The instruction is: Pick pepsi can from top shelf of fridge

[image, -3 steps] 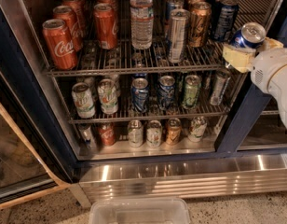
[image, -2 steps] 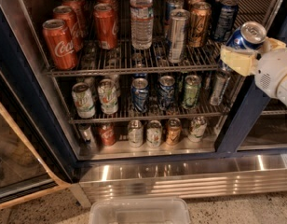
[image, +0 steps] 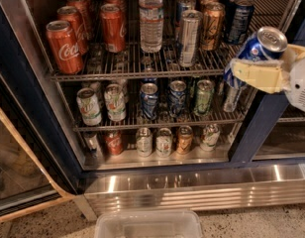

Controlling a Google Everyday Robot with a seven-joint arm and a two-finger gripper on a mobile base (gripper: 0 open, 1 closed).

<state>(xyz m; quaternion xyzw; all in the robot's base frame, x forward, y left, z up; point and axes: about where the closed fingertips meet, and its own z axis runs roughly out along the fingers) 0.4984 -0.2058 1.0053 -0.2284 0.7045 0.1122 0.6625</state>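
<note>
Speckled floor, clear plastic tub low centre, wooden trim at left

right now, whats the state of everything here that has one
gripper: shut on the pepsi can, right of the fridge opening
pepsi can: held, tilted, off the top shelf
fridge: open
top shelf: stocked with upright cans
water bottle: upright on the top shelf

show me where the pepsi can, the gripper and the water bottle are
pepsi can (image: 255, 47): camera view, blue side wall below the lid
gripper (image: 246, 69): camera view, between its fingertips, shut on the can, by the right frame post of the fridge (image: 251, 133)
water bottle (image: 151, 21): camera view, on its label
</note>
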